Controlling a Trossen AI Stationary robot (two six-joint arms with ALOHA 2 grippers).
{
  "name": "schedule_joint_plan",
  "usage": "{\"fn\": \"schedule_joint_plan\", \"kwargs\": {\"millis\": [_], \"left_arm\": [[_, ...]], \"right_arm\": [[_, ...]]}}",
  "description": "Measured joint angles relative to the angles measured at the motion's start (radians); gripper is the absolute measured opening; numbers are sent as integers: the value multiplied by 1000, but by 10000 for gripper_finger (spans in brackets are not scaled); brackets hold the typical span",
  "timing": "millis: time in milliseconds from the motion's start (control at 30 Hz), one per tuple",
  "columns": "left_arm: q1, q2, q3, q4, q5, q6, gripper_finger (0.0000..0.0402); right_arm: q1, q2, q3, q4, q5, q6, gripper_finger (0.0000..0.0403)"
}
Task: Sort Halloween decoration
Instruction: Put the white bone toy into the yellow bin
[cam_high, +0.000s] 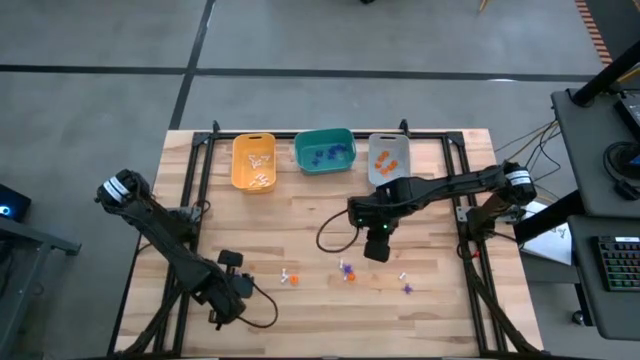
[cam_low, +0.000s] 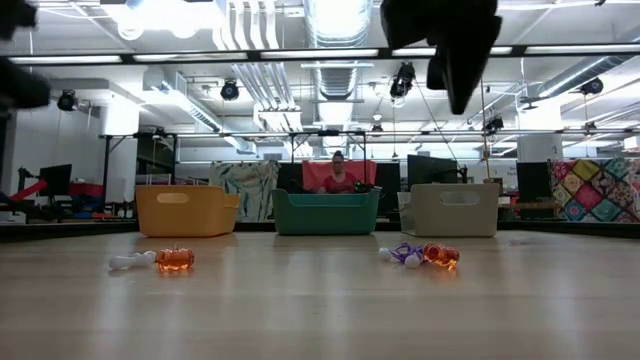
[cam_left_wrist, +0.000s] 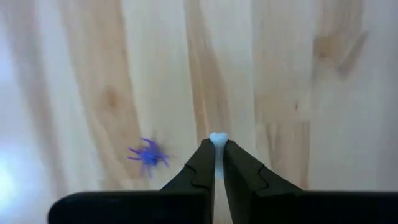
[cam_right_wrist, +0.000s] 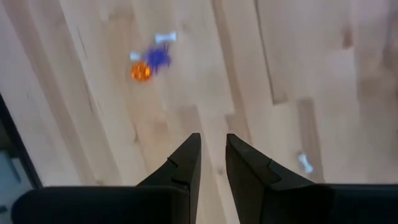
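The Halloween decoration is a scatter of tiny trinkets on the wooden table. An orange one and a white one (cam_high: 290, 277) lie together. A purple and orange pair (cam_high: 347, 270) lies further right, and a purple one (cam_high: 406, 288) lies beyond it. My left gripper (cam_high: 230, 292) is at the near left, pointing down and shut on a white trinket (cam_left_wrist: 217, 138). A purple spider (cam_left_wrist: 148, 154) lies on the wood beside it. My right gripper (cam_right_wrist: 213, 146) hangs above the table's middle, slightly open, with nothing between its fingers. My left gripper pinches the white trinket between its two fingertips. Only the trinket's rounded end (cam_left_wrist: 217, 137) shows past them. The fingers come from above, pointing down. The rest of the trinket is partly hidden between the fingers.
Three bins stand in a row at the far edge. The yellow bin (cam_high: 253, 162) holds white pieces, the teal bin (cam_high: 324, 150) blue ones and the grey bin (cam_high: 388, 158) orange ones. A person (cam_low: 337, 172) shows beyond the table, behind the teal bin.
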Motion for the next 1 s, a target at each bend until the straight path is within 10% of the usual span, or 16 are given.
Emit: {"fn": "schedule_joint_plan", "kwargs": {"millis": [500, 1000], "left_arm": [[312, -63, 200, -253, -119, 428, 0], [923, -175, 192, -249, -148, 1022, 0]], "right_arm": [[173, 0, 0, -47, 8, 1, 63], [228, 0, 0, -15, 11, -7, 63]]}}
